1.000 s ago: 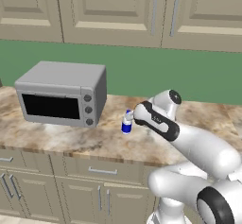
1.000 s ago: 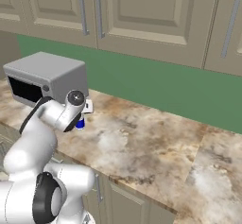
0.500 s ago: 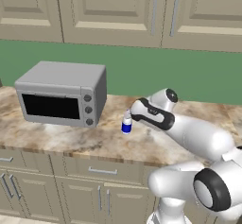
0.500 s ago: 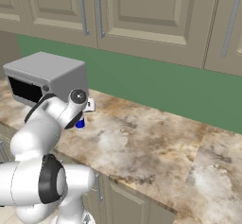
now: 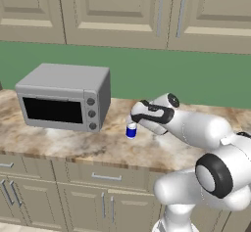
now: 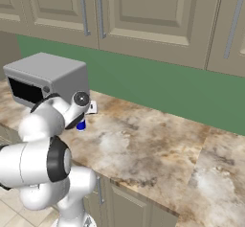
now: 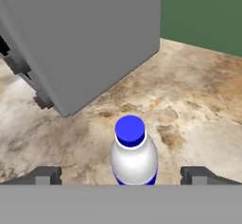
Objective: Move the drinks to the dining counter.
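White-and-blue bottle stands upright on our tabletop, between our spread claw tips, toaster oven at 11 o'clock.

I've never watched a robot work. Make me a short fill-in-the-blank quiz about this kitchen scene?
1. The small white bottle has a ____ cap.
2. The bottle stands upright on the marbled counter beside a grey ____.
3. The gripper has its jaws ____, one on each side of the bottle.

Missing words: blue; toaster oven; open
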Robot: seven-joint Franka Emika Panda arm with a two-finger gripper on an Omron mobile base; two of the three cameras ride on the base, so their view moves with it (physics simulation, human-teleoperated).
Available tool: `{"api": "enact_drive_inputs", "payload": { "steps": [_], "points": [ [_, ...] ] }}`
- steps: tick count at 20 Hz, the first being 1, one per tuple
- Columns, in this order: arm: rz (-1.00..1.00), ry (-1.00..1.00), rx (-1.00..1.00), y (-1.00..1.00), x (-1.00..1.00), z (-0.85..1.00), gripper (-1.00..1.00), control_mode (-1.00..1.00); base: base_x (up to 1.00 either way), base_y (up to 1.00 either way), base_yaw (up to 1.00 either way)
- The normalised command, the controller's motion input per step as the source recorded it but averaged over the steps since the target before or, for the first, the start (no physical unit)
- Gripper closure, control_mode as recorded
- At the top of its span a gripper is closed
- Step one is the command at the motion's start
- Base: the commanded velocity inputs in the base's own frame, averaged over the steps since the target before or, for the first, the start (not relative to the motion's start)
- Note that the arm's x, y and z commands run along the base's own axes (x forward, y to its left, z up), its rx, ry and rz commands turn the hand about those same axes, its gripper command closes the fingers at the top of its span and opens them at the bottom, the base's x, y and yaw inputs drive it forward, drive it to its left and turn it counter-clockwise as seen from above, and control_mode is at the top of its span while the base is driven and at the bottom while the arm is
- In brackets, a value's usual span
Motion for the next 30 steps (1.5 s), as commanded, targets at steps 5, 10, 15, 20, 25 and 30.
{"api": "enact_drive_inputs", "payload": {
  "steps": [5, 10, 15, 20, 25, 30],
  "points": [
    [0.00, 0.00, 0.00, 0.13, 0.25, -0.17, -1.00, -1.00, 0.00, 0.00, 0.00],
    [0.00, 0.00, 0.00, 0.14, 0.23, -0.21, -1.00, -1.00, 0.00, 0.00, 0.00],
    [0.00, 0.00, 0.00, 0.16, 0.24, -0.22, 1.00, -1.00, 0.00, 0.00, 0.00],
    [0.00, 0.00, 0.00, 0.16, 0.22, -0.28, 1.00, -1.00, 0.00, 0.00, 0.00],
    [0.00, 0.02, 0.00, 0.02, 0.09, -0.35, 1.00, -1.00, 0.00, 0.00, 0.00],
    [0.00, 0.00, 0.00, 0.00, 0.00, -0.26, 1.00, -1.00, 0.00, 0.00, 0.00]
  ]
}}
